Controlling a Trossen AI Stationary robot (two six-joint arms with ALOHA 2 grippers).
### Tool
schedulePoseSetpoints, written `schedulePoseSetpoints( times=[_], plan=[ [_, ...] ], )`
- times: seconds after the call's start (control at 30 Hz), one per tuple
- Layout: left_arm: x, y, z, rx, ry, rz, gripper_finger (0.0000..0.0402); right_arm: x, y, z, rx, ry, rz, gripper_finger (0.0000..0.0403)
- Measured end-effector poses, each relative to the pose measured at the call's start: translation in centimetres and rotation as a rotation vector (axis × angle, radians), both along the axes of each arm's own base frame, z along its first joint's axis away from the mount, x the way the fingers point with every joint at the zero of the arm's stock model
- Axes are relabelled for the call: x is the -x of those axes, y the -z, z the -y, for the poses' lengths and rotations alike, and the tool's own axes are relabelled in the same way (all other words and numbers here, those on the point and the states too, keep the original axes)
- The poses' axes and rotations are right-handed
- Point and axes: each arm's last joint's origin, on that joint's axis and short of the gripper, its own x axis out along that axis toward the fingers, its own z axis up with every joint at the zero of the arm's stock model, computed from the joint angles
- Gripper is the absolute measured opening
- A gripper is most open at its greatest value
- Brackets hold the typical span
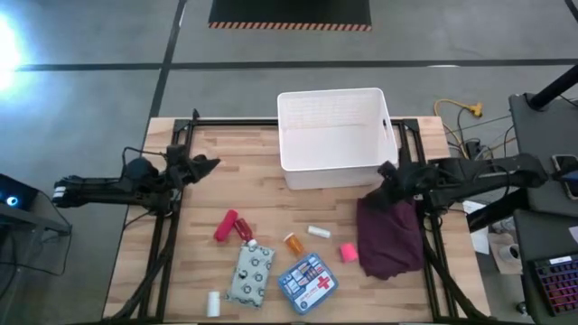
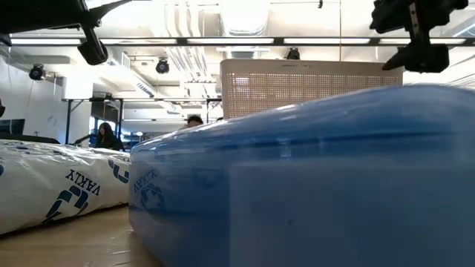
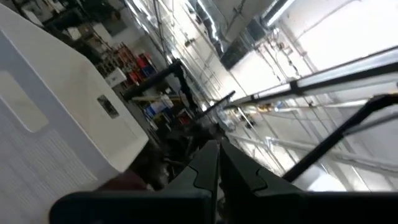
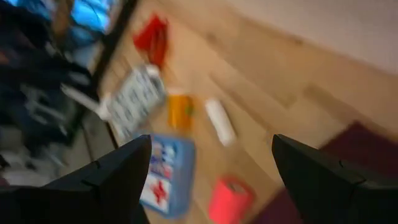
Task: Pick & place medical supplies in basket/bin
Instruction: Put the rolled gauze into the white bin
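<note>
Wooden tabletop [image 1: 181, 271], supplies all scattered near the front: blue first-aid box [image 1: 307, 279], dotted pouch [image 1: 250, 273], orange pill bottle [image 1: 294, 243]. White bin [image 1: 332, 135] sits far back, looks empty. Right gripper [image 4: 211, 165] hangs over the maroon cloth [image 1: 390, 236], fingers wide apart, holding nothing, probably lining up. Left gripper [image 1: 206, 165] is moving at far left, fingers together.

I see a grey concrete floor [image 1: 90, 108] with a striped hazard mat [image 1: 289, 13] beyond the wooden surface [image 1: 208, 181], and bright ceiling lights [image 2: 245, 13] over distant seated people [image 2: 107, 137].
</note>
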Motion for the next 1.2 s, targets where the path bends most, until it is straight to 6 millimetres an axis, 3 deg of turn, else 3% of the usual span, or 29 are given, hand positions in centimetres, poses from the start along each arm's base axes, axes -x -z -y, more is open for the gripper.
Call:
schedulePoseSetpoints(
  times=[0.27, 0.43, 0.53, 0.73, 0.87, 1.0, 1.2],
  plan=[
    [-0.8, 2.3, 0.5, -0.016, 0.184, -0.240, 0.0000, -2.5, 2.4, -3.8, 0.078, -0.154, -0.296, 0.0324],
    [-1.2, 3.3, 0.9, -0.050, 0.315, -0.347, 0.0000, -3.8, 4.1, -5.2, 0.123, -0.189, -0.383, 0.0324],
    [-1.3, 3.5, 1.1, -0.068, 0.398, -0.361, 0.0000, -5.1, 5.5, -6.2, 0.141, -0.307, -0.417, 0.0324],
    [-1.2, 3.6, 1.6, -0.113, 0.446, -0.376, 0.0000, -9.2, 7.1, -8.1, 0.406, -0.587, -0.406, 0.0307],
    [-1.2, 3.8, 1.8, -0.162, 0.458, -0.385, 0.0000, -12.7, 7.4, -8.8, 0.482, -0.573, -0.423, 0.0292],
    [-1.1, 4.7, 1.8, -0.185, 0.464, -0.479, 0.0000, -15.7, 8.7, -9.2, 0.445, -0.595, -0.461, 0.0279],
    [-0.8, 5.8, 1.8, -0.171, 0.478, -0.594, 0.0000, -18.5, 11.1, -9.3, 0.420, -0.537, -0.531, 0.0267]
  ],
)
